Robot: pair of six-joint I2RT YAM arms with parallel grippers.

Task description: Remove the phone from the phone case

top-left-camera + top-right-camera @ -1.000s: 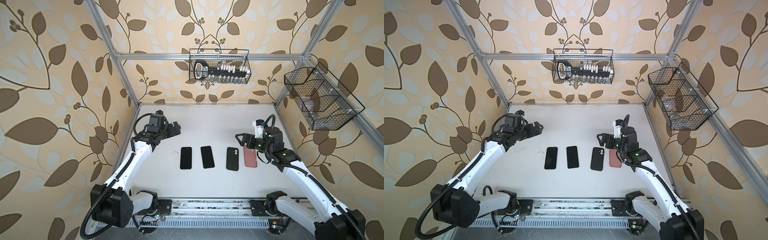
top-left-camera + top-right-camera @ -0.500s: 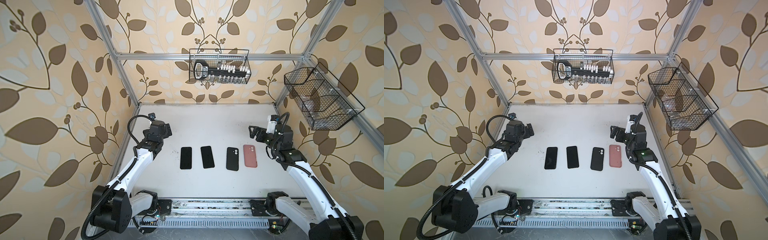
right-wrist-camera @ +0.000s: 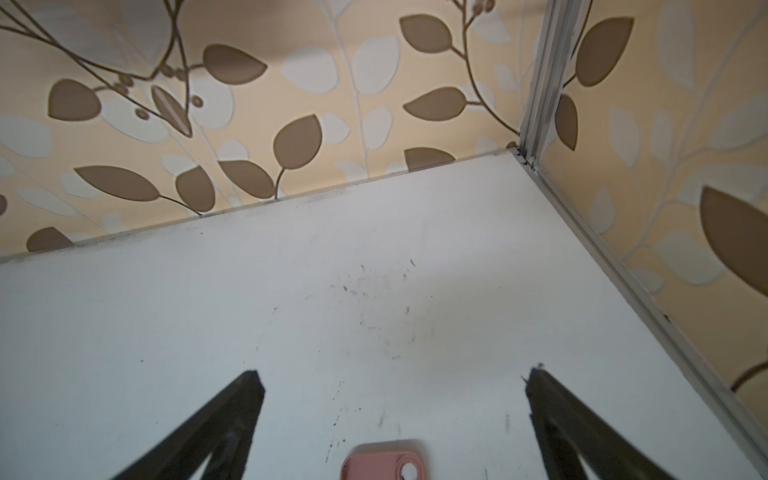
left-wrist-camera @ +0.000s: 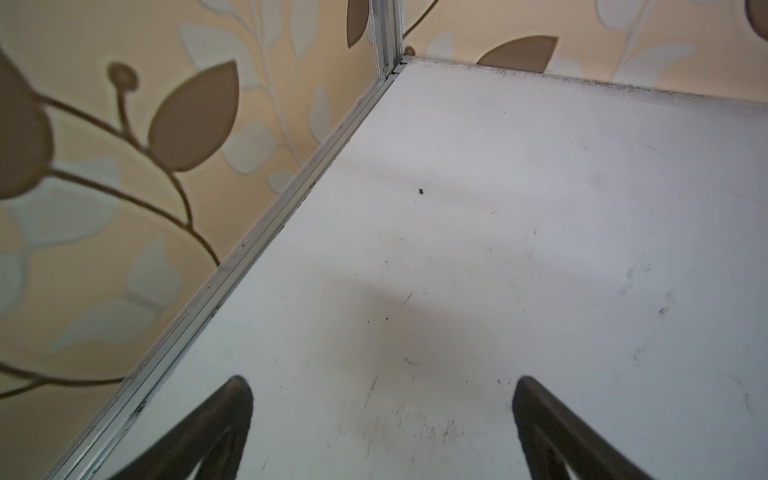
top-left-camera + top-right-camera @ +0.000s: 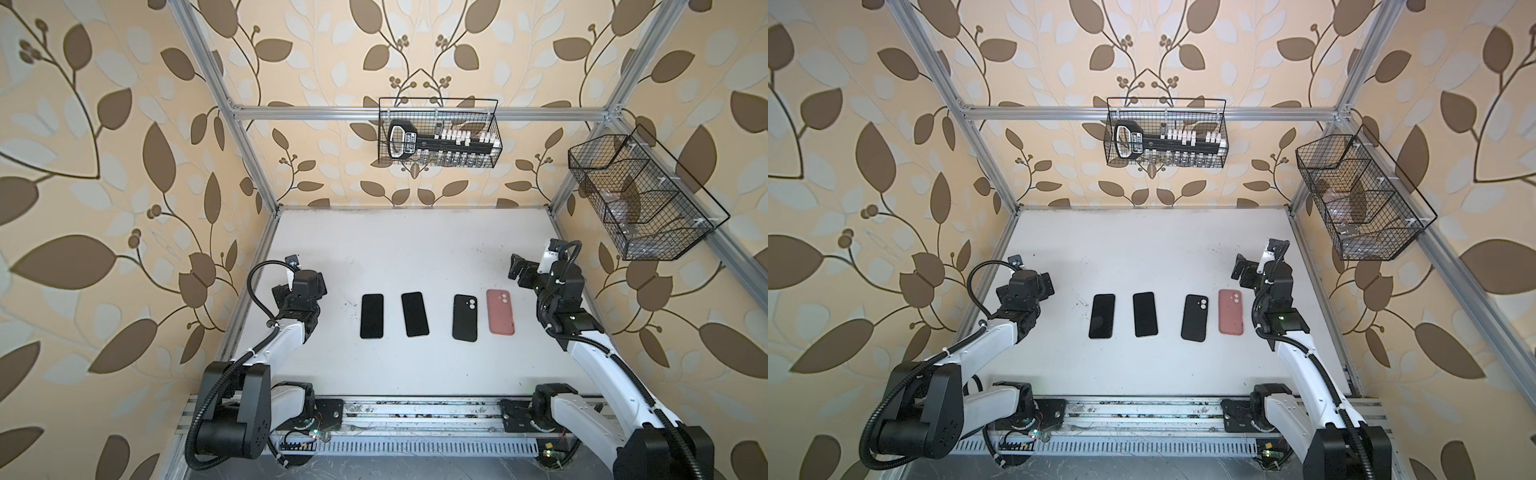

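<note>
Four flat things lie in a row on the white table (image 5: 415, 249). Two black phones (image 5: 371, 316) (image 5: 414, 314) lie screen up and bare on the left. To their right are a black phone case (image 5: 464, 318) and a pink phone case (image 5: 500, 311), both lying back up with the table showing through the camera holes. My right gripper (image 5: 519, 272) hovers open just behind and right of the pink phone case (image 3: 382, 461), holding nothing. My left gripper (image 4: 382, 382) is open over bare table near the left edge, well left of the phones.
A wire basket (image 5: 438, 133) with a black tool hangs on the back wall. Another wire basket (image 5: 640, 199) hangs on the right wall. Aluminium frame posts (image 5: 249, 158) and patterned walls close in the table. The arms' base rail (image 5: 415, 419) runs along the front.
My right gripper has drawn back from over the pink case toward the right wall, leaving it flat on the table. My left arm has folded back toward the left edge.
</note>
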